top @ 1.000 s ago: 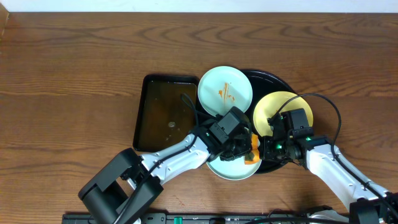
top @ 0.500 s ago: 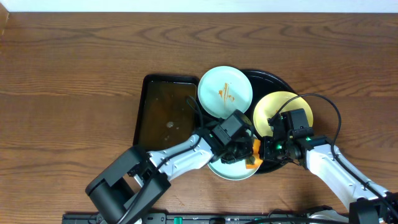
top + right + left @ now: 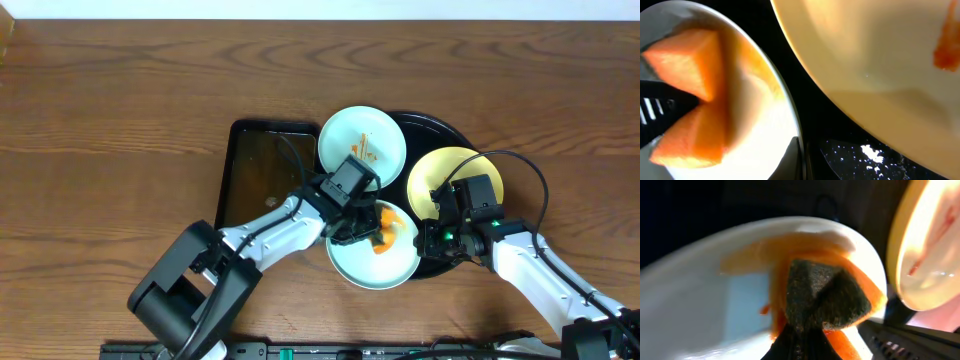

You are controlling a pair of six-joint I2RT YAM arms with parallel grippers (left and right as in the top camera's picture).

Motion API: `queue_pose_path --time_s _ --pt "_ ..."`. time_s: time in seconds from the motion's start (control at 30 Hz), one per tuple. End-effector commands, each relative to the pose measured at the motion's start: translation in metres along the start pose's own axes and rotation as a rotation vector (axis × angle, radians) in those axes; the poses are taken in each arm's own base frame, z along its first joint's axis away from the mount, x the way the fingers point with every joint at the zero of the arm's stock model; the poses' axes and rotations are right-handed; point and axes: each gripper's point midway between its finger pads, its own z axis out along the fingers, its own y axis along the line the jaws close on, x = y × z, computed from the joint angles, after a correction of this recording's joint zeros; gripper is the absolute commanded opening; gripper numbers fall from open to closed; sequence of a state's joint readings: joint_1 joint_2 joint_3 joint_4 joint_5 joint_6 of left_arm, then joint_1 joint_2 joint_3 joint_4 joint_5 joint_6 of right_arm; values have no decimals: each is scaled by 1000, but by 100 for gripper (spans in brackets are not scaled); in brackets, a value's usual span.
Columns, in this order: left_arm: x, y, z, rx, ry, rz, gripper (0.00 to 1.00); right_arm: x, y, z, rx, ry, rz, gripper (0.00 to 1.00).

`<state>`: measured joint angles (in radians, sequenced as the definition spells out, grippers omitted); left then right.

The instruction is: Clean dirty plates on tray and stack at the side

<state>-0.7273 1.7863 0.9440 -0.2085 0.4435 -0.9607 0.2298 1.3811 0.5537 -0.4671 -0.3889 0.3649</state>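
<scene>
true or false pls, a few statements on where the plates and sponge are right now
1. The left pincer holds an orange sponge on the front mint plate. True.
2. The yellow plate lies in the rectangular tray. False: it lies on the round black tray.
3. The back mint plate bears orange streaks. True.
4. The right pincer hangs open. False: it is shut at the front mint plate's rim.

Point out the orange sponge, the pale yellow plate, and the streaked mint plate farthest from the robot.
Orange sponge (image 3: 386,222), overhead view, its orange face.
Pale yellow round plate (image 3: 447,166), overhead view, bare upper surface.
Streaked mint round plate (image 3: 345,132), overhead view, clean patch left of streaks.
</scene>
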Motion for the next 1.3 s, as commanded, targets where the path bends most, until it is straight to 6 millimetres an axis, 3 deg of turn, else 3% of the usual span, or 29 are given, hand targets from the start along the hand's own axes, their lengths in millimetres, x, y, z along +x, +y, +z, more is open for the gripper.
queue_pose_path --time_s 0.0,0.1,0.23,0.37,0.5,0.6,0.77,0.97,1.27 --pt "-8 33 -4 -113 -16 22 7 3 2 1 -7 10 0 1" --pt "-20 48 -13 -181 -66 80 7 3 2 1 -7 10 0 1" --pt "-43 47 -32 -208 -167 203 7 3 2 1 -7 10 0 1" --pt "-58 33 -61 -180 -264 258 7 3 2 1 -7 10 0 1" --pt "-55 7 -93 -91 -320 312 7 2 2 1 -7 9 -1 1" --pt "-53 1 -113 -81 -360 355 7 3 2 1 -7 9 -1 1" --pt "-65 31 -138 -205 -432 297 7 3 2 1 -7 12 1 11" --pt "-86 79 -159 -334 -473 167 7 13 -2 2 7 45 16 12" --pt "-113 120 -185 -397 -545 27 8 15 -5 6 4 38 13 7"
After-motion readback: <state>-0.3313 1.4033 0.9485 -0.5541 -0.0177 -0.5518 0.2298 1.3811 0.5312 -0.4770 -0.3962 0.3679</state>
